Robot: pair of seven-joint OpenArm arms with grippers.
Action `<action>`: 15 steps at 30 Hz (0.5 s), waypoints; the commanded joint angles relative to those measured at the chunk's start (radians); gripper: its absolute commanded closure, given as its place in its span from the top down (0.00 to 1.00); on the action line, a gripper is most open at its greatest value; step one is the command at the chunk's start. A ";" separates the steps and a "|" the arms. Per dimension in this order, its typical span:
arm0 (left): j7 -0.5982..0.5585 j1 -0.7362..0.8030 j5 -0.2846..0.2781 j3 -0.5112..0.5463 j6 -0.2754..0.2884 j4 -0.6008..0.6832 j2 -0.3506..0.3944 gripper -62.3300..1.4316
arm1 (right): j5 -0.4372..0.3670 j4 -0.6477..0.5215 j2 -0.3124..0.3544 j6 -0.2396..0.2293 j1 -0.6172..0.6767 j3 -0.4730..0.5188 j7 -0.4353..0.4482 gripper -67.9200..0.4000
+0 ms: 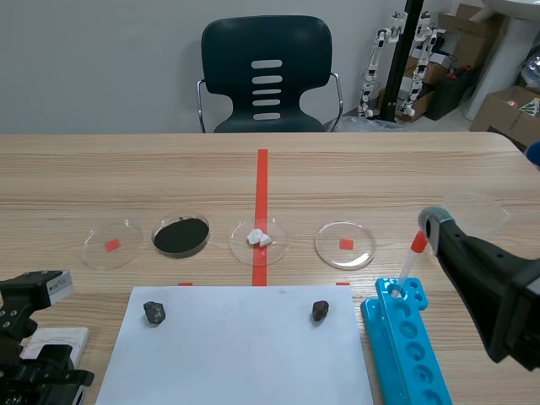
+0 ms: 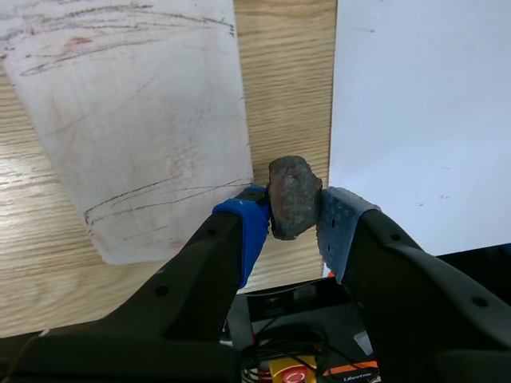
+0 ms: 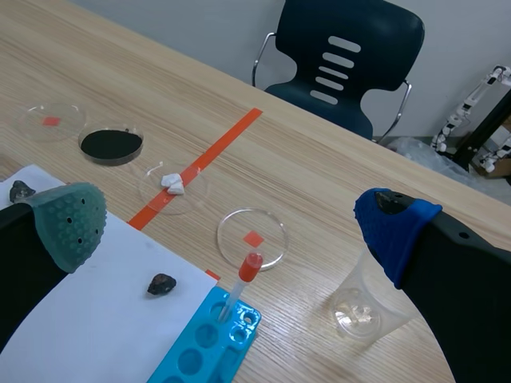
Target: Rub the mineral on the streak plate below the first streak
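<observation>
We see the left gripper (image 2: 295, 215) clamped on a rough, brownish-grey lump of mineral (image 2: 294, 195), with a blue pad pressing on either side. The mineral sits over bare wood just beside the edge of the white rectangular streak plate (image 2: 136, 120), between it and the white paper sheet (image 2: 423, 112). Dark streaks (image 2: 160, 195) mark the plate near the gripper and at its far end. At the scene's right, the right gripper (image 3: 233, 227) stands wide, holding nothing.
</observation>
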State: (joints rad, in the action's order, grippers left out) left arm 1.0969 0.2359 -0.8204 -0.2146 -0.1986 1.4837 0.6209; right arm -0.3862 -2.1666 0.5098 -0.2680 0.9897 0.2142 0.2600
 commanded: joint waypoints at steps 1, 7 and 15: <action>0.029 -0.001 0.069 0.005 -0.045 0.007 0.012 0.20 | -0.008 -0.019 0.002 0.006 -0.009 0.005 0.014 1.00; 0.078 -0.001 0.201 0.005 -0.131 0.007 0.012 0.20 | -0.008 -0.019 0.002 0.006 -0.009 0.005 0.014 1.00; 0.115 -0.001 0.310 0.006 -0.187 0.007 0.012 0.20 | -0.008 -0.019 0.002 0.006 -0.009 0.005 0.014 1.00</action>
State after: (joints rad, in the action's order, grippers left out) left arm 1.2011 0.2325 -0.5373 -0.2153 -0.3775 1.5070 0.6128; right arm -0.3862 -2.1666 0.5098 -0.2665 0.9897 0.2142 0.2600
